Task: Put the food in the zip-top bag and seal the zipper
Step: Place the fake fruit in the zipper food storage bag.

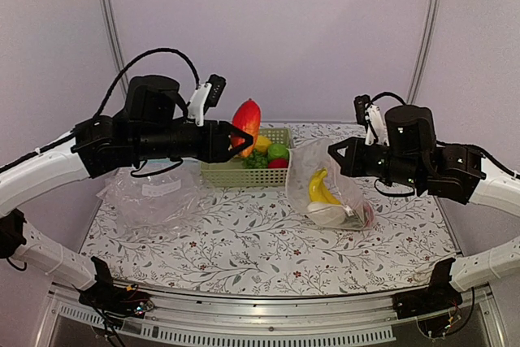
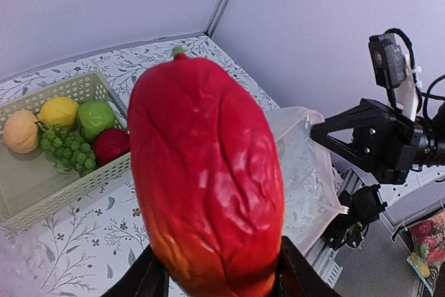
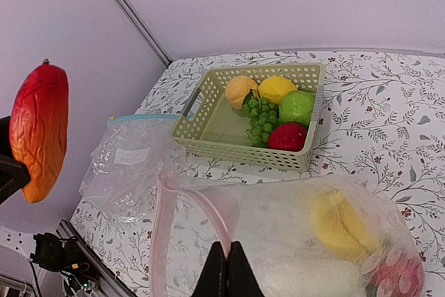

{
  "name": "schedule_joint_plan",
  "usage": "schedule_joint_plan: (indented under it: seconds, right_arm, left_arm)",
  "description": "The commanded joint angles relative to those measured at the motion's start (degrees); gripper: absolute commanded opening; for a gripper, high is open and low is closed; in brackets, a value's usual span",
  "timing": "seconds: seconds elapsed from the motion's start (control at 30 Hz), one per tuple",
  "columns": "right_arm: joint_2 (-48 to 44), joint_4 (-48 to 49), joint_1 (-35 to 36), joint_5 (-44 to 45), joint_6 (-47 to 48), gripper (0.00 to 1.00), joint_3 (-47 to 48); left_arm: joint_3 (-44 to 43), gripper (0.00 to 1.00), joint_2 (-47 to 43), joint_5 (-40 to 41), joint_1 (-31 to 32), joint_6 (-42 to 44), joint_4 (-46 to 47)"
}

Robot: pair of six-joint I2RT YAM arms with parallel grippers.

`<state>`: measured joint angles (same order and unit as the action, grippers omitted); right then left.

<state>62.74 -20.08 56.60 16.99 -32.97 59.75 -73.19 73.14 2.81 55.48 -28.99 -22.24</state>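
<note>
My left gripper [image 1: 242, 140] is shut on a large red-orange toy fruit [image 1: 247, 122] and holds it in the air in front of the basket; the fruit fills the left wrist view [image 2: 208, 179]. My right gripper [image 3: 227, 259] is shut on the pink zipper [image 3: 208, 203] of the zip-top bag [image 1: 329, 188] and holds its mouth up, open toward the left. Inside the bag lie a yellow banana [image 3: 341, 224], a white oblong piece [image 3: 306, 276] and a red piece [image 3: 393, 276]. The slider is not visible.
A pale green basket [image 1: 236, 176] at the back holds a peach [image 3: 240, 90], lemon [image 3: 276, 88], green fruit [image 3: 297, 107], grapes [image 3: 261, 126] and red apple [image 3: 287, 136]. A second clear bag [image 1: 150, 193] with a blue strip lies at the left.
</note>
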Motion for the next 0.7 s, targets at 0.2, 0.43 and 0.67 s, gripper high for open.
schedule_joint_plan:
  seconds: [0.2,0.43,0.67]
  right_arm:
    - [1.2,0.7,0.2,-1.1,1.0,0.0,2.8]
    - [1.1,0.8,0.2,-1.3,1.3,0.0,2.6]
    - [1.9,1.6,0.3,-4.2,2.1,0.0,3.0]
  left_arm:
    - [-4.8,0.42,4.3,-17.9,6.5,3.9,-5.0]
    - [-13.3,0.41,12.2,-11.8,9.2,7.6,-17.0]
    - [-19.6,0.41,18.9,-12.3,10.4,9.9,-22.4]
